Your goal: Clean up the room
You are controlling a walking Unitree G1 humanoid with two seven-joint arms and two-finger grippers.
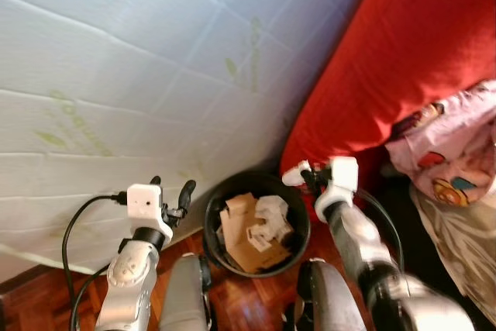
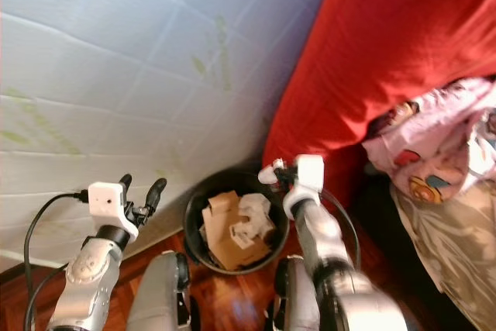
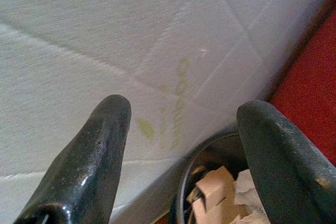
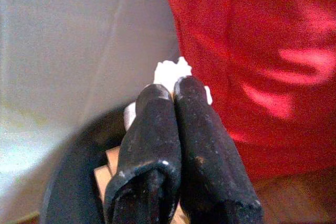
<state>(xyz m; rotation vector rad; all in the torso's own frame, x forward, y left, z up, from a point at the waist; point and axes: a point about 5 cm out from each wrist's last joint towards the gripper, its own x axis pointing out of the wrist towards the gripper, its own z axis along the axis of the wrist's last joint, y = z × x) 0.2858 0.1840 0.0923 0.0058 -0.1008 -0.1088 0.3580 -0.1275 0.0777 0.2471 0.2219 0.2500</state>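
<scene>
A black round bin (image 1: 213,199) stands on the wood floor between a white mattress and a red sofa. It holds brown cardboard pieces (image 1: 240,242) and crumpled white paper. My right gripper (image 1: 301,176) hovers over the bin's far right rim, shut on a small white scrap of paper (image 4: 170,72) that sticks out past its fingertips. My left gripper (image 1: 172,189) stands open just left of the bin, close to the mattress, with nothing between its fingers (image 3: 100,145).
The white quilted mattress (image 1: 116,75) leans along the left and back. A red sofa cushion (image 1: 403,52) rises on the right, with a pink patterned cloth (image 1: 457,153) and a shiny grey fabric (image 1: 457,246) beside it. My two knees (image 1: 186,292) flank the bin's front.
</scene>
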